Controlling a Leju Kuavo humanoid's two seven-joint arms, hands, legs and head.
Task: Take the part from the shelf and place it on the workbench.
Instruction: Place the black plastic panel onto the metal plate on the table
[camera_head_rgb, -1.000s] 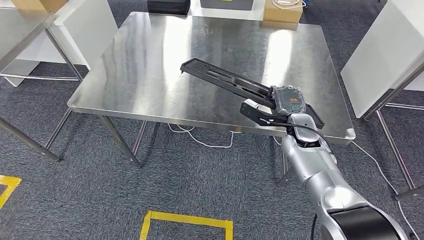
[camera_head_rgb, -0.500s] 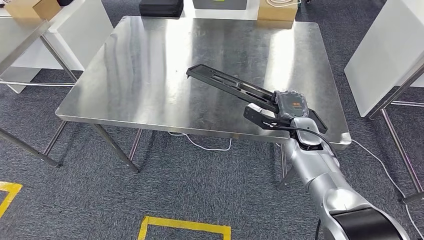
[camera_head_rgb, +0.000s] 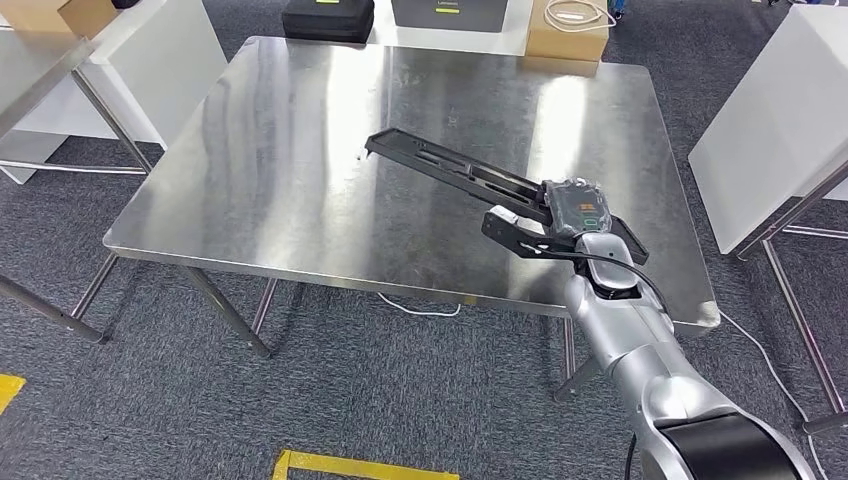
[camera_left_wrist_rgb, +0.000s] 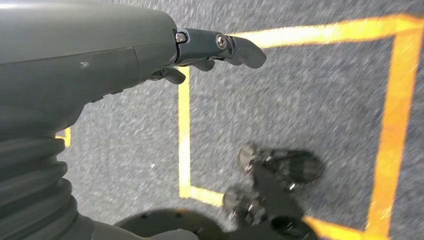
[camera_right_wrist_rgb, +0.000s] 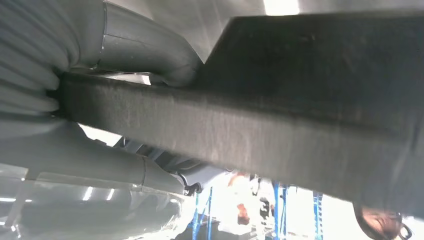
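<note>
floor: grey carpet w/ yellow tape marks nearest the robot; same tape under the left hand in its wrist view.
left hand: hangs by the floor, nothing in it, fingers look loosely extended, not clenched.
right hand: wrapped round the part near its close end; fingers under, back of the hand on top by the look of it. Wrist view confirms part sits across the palm.
part: long flat black bar/bracket w/ slots, held out over the bench, far end angled toward bench centre. Can't tell if the far tip touches the top or floats just above.
handling (judgement): stiff, prob. moulded plastic or thin metal, light-ish. Held near one end = long lever, so tip likely sags/swings w/ wrist motion. Surface looks matte, not slippery. Not fragile, but the thin slotted section could flex. Better hold would be nearer mid-length; as is, lower slow and level.
surface: bare polished steel, flat, glare streaks. Hard + slick, so part may skid or clatter if dropped. Plenty of room either side of the part.
room: white tables left & right of bench, well apart. Beyond far edge: black case, cardboard box. Cable on floor under bench.
</note>
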